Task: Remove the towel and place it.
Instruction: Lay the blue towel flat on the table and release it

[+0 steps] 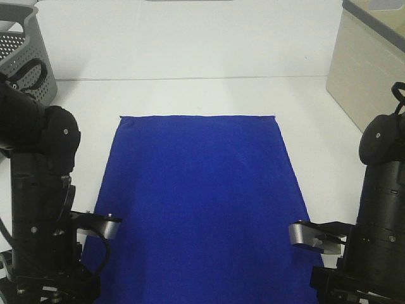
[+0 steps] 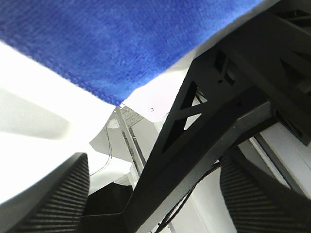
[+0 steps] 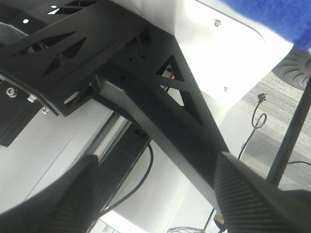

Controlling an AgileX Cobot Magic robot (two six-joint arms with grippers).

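The left pincer is beside the near left corner of the towel. Its two fingers stand apart and hold nothing, and in its wrist view the fuzzy blue edge shows close ahead of it. The towel lies flat in the middle of the white surface, with its long axis running from the near rim toward the far side. The right pincer is beside the towel's near right corner, also with fingers apart and empty. Only a small blue corner shows in its view, so I judge the left arm to be a little nearer to the cloth.
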